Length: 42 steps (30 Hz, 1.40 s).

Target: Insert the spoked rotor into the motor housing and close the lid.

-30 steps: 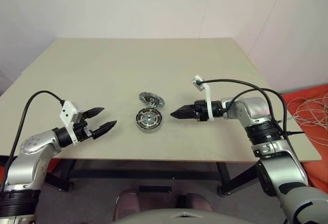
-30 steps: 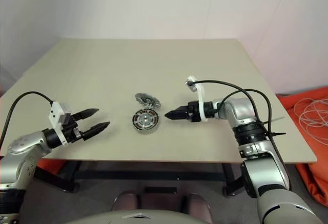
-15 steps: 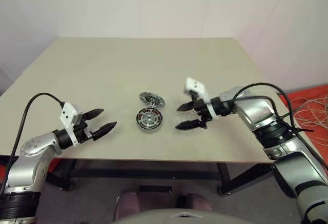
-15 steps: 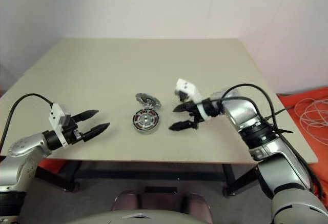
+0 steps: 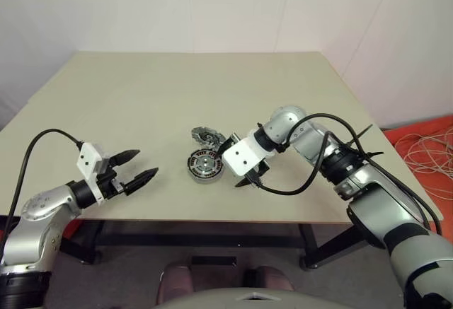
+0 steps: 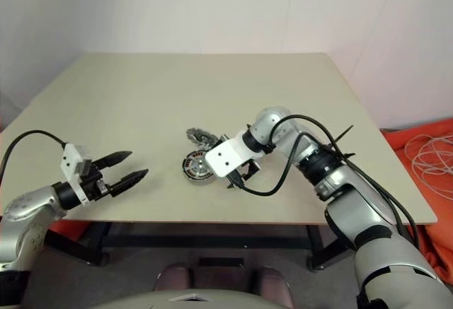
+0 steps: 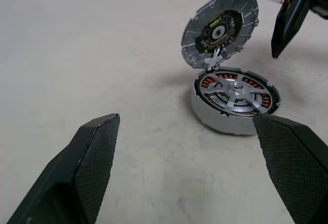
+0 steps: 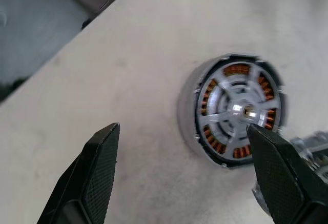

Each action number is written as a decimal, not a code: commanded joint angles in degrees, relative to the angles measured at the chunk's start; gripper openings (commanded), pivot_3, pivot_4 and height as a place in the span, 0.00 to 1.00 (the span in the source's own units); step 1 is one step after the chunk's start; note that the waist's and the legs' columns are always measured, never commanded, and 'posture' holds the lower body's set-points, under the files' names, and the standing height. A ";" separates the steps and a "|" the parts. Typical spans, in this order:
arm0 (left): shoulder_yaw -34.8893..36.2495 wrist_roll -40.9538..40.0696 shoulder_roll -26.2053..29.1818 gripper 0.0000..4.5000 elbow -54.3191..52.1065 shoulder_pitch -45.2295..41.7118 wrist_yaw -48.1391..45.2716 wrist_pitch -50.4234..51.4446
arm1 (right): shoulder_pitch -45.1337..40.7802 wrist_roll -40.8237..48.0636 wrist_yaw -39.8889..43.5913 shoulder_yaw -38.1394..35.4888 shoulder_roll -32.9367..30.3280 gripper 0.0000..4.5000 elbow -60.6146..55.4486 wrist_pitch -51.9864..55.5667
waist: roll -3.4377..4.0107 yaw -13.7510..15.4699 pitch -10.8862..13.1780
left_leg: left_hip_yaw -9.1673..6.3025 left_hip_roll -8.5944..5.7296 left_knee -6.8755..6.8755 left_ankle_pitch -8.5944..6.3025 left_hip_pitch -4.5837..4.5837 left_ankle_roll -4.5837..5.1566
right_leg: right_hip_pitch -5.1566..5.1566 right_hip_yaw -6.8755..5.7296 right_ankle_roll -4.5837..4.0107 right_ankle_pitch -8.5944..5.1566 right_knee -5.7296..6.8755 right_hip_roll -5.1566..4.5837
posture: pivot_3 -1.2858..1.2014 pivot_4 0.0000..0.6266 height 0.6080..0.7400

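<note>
The spoked rotor (image 7: 233, 92) already sits inside the motor housing (image 7: 225, 119), silver spokes over copper windings. The lid (image 7: 220, 28) stands tilted open at the housing's far edge, dark segmented face showing; closing remains. Right gripper (image 5: 244, 175), released, hangs beside the housing. Left gripper (image 5: 136, 167), released, waits well apart from it.

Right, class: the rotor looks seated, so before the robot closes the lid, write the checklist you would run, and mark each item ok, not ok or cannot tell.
1. Spoked rotor sits inside the motor housing, over the copper windings: ok.
2. Rotor fully flush in the housing: cannot tell.
3. Lid stands open, propped at the housing's far edge, segmented face showing: ok.
4. Right tool open, pointing down beside the housing, holding nothing: ok.
5. Left tool open, apart from the parts: ok.
6. Lid closed: not ok.
</note>
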 commanded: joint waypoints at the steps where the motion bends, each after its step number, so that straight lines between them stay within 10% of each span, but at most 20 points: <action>1: 2.09 -1.39 0.10 0.98 -3.38 1.01 0.73 -0.10 | -3.42 -3.71 0.09 1.11 0.70 0.99 4.47 -7.98 | 0.00 -0.10 0.00 | 0.00 0.01 0.00 0.00 -0.02 0.00 | -0.02 0.00 0.00 0.00 0.00 0.01 | 0.52 0.00 1.00; 24: 0.98 -2.15 -0.66 0.98 -6.64 0.17 4.11 2.00 | -12.30 -19.29 -11.43 3.59 10.68 0.99 26.00 -22.76 | 0.00 -2.34 0.02 | -0.01 0.04 0.09 0.00 -0.16 0.00 | -0.19 0.00 -0.11 0.05 0.19 0.03 | 0.52 0.00 1.00; 38: 1.12 -2.34 -1.30 0.98 -8.60 0.53 5.77 3.23 | -12.71 -20.54 -10.74 4.18 14.13 0.00 25.45 -23.52 | -0.02 -2.82 0.01 | -0.01 0.04 0.13 0.00 -0.18 0.00 | -0.19 0.02 -0.20 -0.01 0.35 0.02 | 0.52 0.00 1.00; 42: 0.89 -2.31 -1.47 0.98 -8.45 0.36 5.93 3.20 | -12.96 -20.93 -10.12 4.53 14.81 0.00 25.02 -22.77 | -0.03 -2.88 0.02 | -0.01 0.05 0.12 0.00 -0.19 0.00 | -0.21 0.02 -0.20 -0.01 0.38 0.03 | 0.52 0.00 1.00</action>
